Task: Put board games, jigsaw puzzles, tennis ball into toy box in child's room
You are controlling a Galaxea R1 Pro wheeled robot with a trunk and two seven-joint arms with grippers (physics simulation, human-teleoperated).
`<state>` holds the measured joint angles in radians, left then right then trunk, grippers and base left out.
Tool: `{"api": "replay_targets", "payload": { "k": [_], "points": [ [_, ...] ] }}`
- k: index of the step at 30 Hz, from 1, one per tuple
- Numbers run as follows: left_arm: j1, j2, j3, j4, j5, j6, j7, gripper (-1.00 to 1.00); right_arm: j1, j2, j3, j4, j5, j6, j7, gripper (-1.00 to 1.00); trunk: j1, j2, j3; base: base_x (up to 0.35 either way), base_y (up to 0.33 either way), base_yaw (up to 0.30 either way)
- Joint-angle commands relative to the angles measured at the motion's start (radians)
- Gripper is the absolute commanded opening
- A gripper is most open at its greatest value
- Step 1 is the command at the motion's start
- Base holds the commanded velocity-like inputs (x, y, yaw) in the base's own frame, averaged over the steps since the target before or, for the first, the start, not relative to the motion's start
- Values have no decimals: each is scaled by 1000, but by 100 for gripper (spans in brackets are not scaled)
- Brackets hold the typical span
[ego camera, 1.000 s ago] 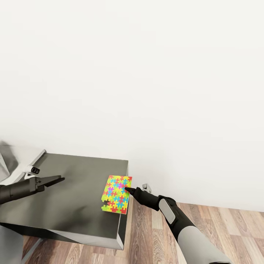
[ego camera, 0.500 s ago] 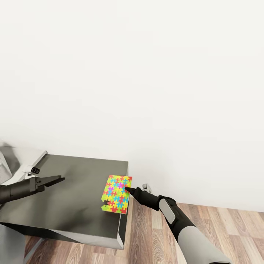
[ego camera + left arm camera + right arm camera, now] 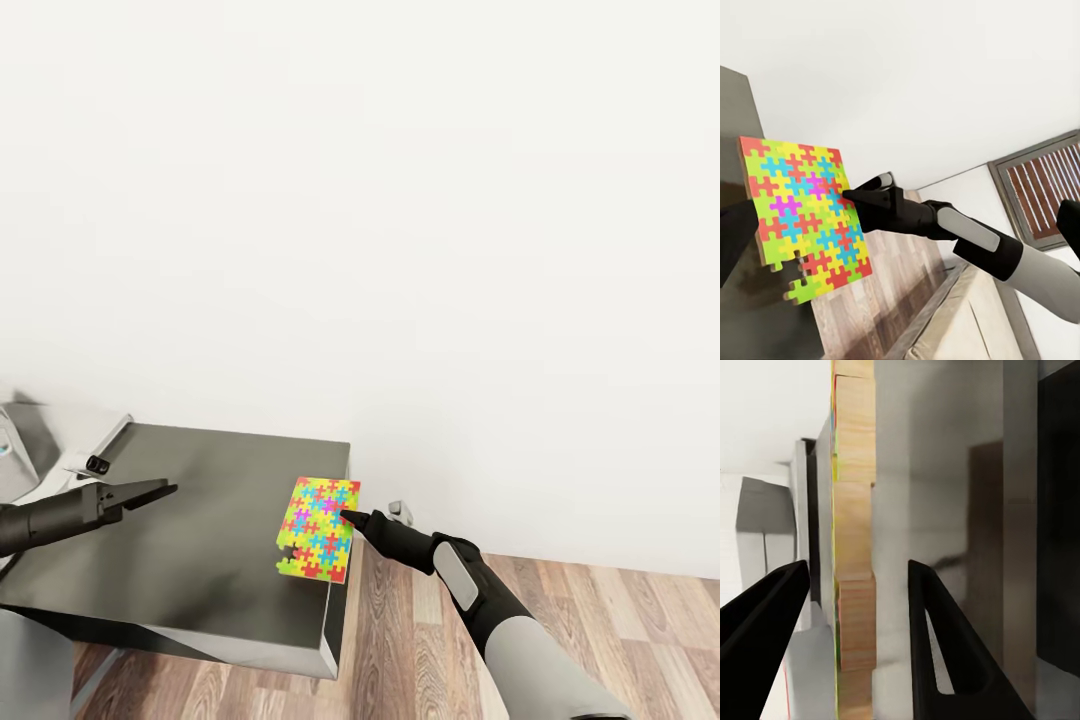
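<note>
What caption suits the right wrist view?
Open right gripper fingers straddling the wooden edge of the colourful jigsaw puzzle.

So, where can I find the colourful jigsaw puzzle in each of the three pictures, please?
Head view: jigsaw puzzle lies at the dark table's right edge, with the right gripper at its outer side.
Left wrist view: the puzzle fills the left part, colourful face showing, gripper upon it.
Right wrist view: seen edge-on as a wooden strip between the open fingers.
Shared landmark: the dark table under the puzzle.
</note>
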<state>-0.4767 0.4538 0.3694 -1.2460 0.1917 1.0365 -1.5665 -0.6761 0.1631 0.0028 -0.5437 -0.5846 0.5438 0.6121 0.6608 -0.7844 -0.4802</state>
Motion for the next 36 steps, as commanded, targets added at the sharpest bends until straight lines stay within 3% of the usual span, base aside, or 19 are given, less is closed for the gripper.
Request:
{"api": "replay_targets", "payload": {
  "k": [1,36],
  "points": [
    [0,0,0,0,-1,11,-4,100,0,0,0,-1,-7,7,-2,-100,-4,6,2,0,0,0],
    [-2,0,-12,-1,-3,11,-4,100,-1,-2,-3,-7,-10,6,8,-100,-138,251,115,-45,0,0]
  ]
}}
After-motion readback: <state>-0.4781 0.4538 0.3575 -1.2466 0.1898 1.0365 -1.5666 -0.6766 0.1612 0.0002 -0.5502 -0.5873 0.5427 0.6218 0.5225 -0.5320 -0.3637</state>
